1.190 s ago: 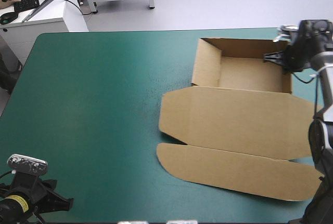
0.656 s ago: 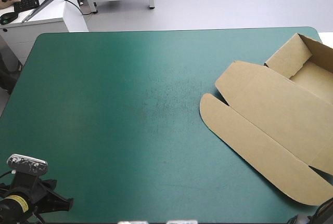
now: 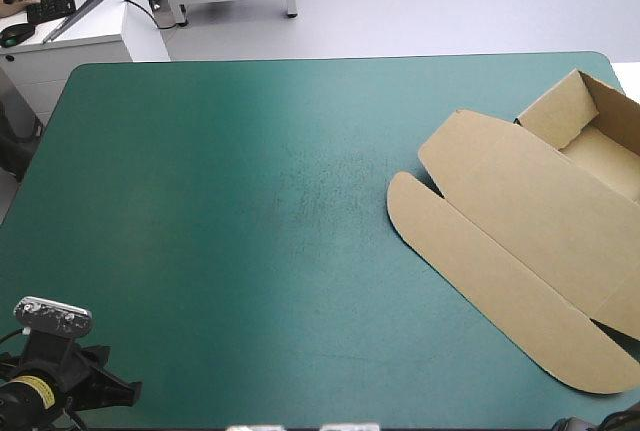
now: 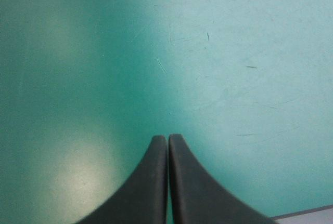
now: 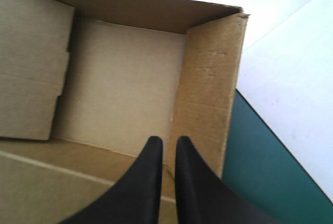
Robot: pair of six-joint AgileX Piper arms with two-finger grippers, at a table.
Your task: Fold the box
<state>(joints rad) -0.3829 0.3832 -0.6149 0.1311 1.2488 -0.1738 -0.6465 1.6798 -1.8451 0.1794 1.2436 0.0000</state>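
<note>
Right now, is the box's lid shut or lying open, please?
Open: the lid lies flat on the teal-green cover, leaving the tray uncovered.

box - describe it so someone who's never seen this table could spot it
On the teal-green table, look to the right edge. The box lies askew there, an open tray with its lid flat. It is the only brown board there.

The left arm (image 3: 55, 391) is being held low at the near left corner of the table (image 3: 200, 251). The left gripper (image 4: 167, 136) is being pointed downward, its two black fingers (image 4: 151, 182) being pressed together into one pointed arch. The right gripper (image 5: 166, 140) is being held all but closed, a thin slit between its fingers (image 5: 148, 182), empty above the open box (image 5: 125, 78).
</note>
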